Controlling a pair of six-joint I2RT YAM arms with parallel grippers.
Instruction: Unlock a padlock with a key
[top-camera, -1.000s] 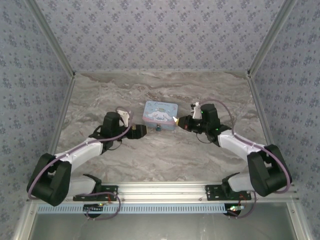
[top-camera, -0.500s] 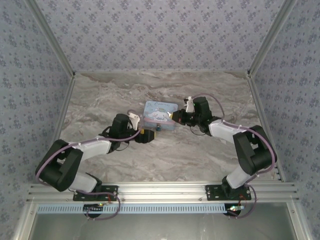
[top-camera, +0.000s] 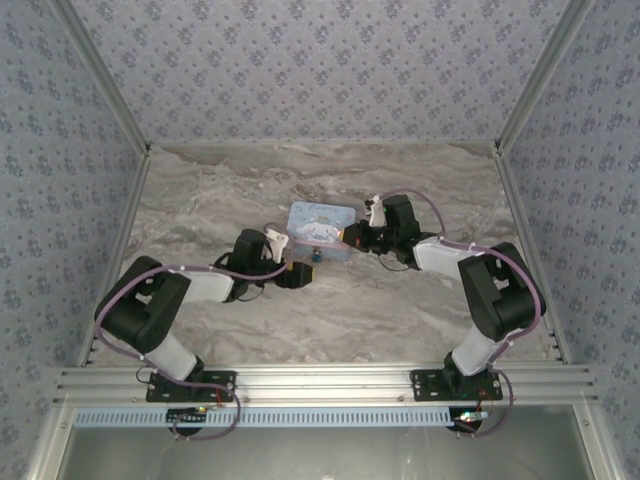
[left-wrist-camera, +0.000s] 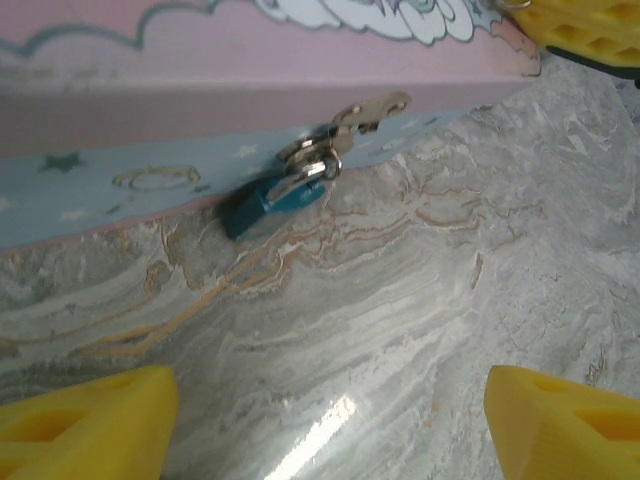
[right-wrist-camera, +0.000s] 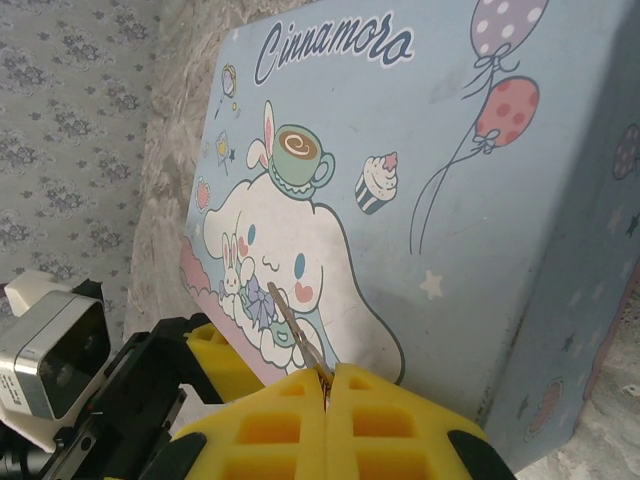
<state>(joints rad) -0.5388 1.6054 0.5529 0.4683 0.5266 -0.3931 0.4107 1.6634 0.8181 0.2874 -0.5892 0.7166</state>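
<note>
L gripper (left-wrist-camera: 325, 425): pads (left-wrist-camera: 85, 420) wide apart, nothing btwn them, touching nothing, just bare table (left-wrist-camera: 420, 300) in the gap. Padlock (left-wrist-camera: 268, 200) hangs just ahead from the clasp on tin's (left-wrist-camera: 150, 110) front wall, shackle end toward the tin. R gripper (right-wrist-camera: 327, 375): pads pressed together, pinching key (right-wrist-camera: 292, 325), thin blade sticking out over the tin lid at tin's R end. Both grippers sit close to tin. Open table on near & far sides, walls (top-camera: 300, 70) well off.
</note>
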